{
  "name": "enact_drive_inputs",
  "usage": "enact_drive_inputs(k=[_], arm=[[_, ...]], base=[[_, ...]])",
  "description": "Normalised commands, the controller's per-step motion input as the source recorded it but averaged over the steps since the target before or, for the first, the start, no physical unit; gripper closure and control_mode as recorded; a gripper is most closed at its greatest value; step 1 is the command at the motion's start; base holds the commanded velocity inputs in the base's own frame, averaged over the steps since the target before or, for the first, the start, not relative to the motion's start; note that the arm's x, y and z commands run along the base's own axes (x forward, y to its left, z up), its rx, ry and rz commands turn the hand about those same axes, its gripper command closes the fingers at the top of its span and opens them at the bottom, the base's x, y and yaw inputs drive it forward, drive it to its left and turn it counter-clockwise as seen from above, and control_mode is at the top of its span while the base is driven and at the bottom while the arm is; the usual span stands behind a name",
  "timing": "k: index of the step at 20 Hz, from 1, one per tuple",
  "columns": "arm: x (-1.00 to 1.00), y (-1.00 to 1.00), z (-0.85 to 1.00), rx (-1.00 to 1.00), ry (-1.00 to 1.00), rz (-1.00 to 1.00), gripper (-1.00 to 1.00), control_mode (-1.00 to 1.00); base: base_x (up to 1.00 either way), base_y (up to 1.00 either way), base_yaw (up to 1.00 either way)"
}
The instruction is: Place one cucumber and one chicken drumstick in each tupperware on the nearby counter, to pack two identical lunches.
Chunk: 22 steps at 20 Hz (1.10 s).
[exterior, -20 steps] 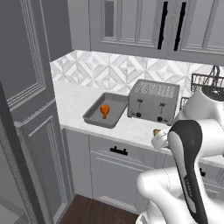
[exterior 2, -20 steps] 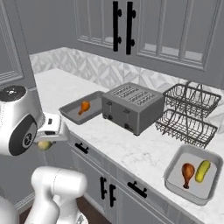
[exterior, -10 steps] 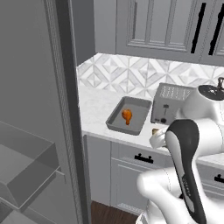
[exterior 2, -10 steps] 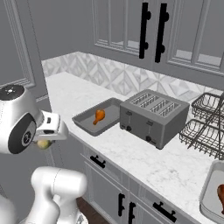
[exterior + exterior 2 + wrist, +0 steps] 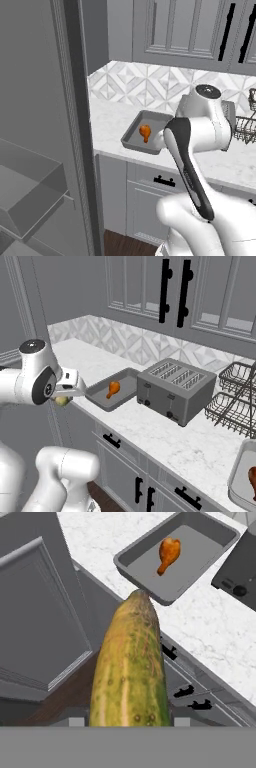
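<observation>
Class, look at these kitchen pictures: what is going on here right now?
The robot arm's gripper holds a cucumber, short of the counter's edge. Just ahead on the counter sits a grey tupperware with one chicken drumstick in it and no cucumber yet. A toaster stands beside the tupperware.

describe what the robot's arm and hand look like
The arm is glossy white, built from rounded, bulbous links with dark grey joint caps. A black stripe runs along one link. A round grey disc caps one joint. The hand is a boxy white block. No cables are visible.
</observation>
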Motion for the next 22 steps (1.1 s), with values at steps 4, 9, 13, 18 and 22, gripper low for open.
enact_drive_inputs(k=[4, 9, 13, 18, 22], arm=[[1.00, -0.18, 0.01, 0.01, 0.00, -0.01, 1.00, -1.00], [1.00, -0.07, 0.00, 0.00, 0.12, -0.15, 1.00, -1.00], [1.00, 0.02, -0.01, 0.00, 0.15, -0.17, 1.00, -1.00], [0.99, 0.01, -0.40, -0.02, 0.08, -0.13, 1.00, -1.00], [0.80, -0.24, -0.77, 0.00, 0.00, -0.17, 1.00, -1.00]], base=[[0.00, 0.00, 0.00], [0.00, 0.00, 0.00], [0.00, 0.00, 0.00], [0.00, 0.00, 0.00], [0.00, 0.00, 0.00]])
